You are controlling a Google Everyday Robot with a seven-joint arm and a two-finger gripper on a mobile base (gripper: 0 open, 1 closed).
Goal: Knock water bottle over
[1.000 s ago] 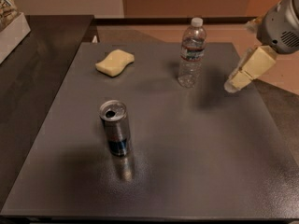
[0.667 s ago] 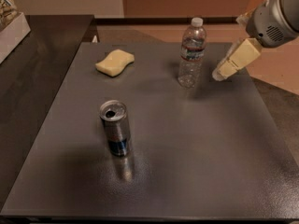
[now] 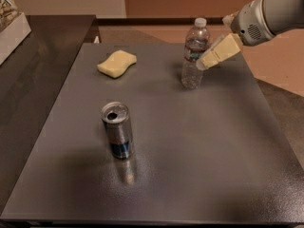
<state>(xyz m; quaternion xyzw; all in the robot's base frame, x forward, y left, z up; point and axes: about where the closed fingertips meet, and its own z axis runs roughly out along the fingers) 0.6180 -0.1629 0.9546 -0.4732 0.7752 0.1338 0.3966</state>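
The water bottle (image 3: pixel 194 51), clear and ribbed with a white cap and a red, white and blue label band, stands upright at the far middle-right of the grey table (image 3: pixel 199 151). My gripper (image 3: pixel 204 63) reaches in from the upper right. Its cream fingers (image 3: pixel 219 52) are wide open, with the tip against the bottle's right side at label height. It holds nothing.
A silver and blue drink can (image 3: pixel 117 129) with an open top stands at the table's near left. A yellow sponge (image 3: pixel 117 63) lies at the far left. A dark counter (image 3: pixel 33 70) adjoins the table's left side. Floor lies beyond the right edge.
My gripper has moved left and slightly up from the table's right side to the bottle's right side. The bottle still stands upright.
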